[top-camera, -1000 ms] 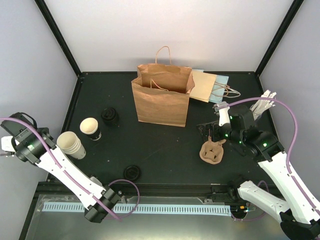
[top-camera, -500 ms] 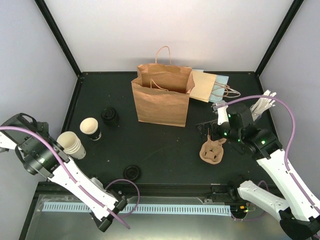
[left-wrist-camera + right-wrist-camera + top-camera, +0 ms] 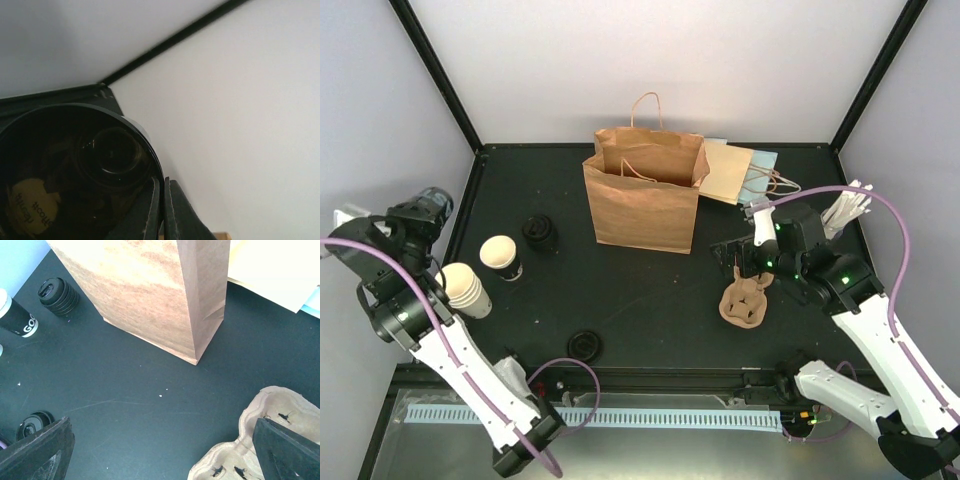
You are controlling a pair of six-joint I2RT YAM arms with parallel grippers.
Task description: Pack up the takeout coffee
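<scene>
Could crush or tip the paper cup (image 3: pixel 501 257) if pinched at the open rim: no lid on, thin wall. Could also catch the paper bag (image 3: pixel 642 200) mouth on the way in and knock it over. Left gripper (image 3: pixel 163 200) raised over the worktop's left edge, closed, a dark see-through cup held in it by the rim. Right gripper (image 3: pixel 161 440) wide open, empty, over the cup carrier (image 3: pixel 745 300) toward the right edge. Cup standing upright near the left edge, cream, round rim, black sleeve; tilted stack of cream cups (image 3: pixel 463 288) just beside.
</scene>
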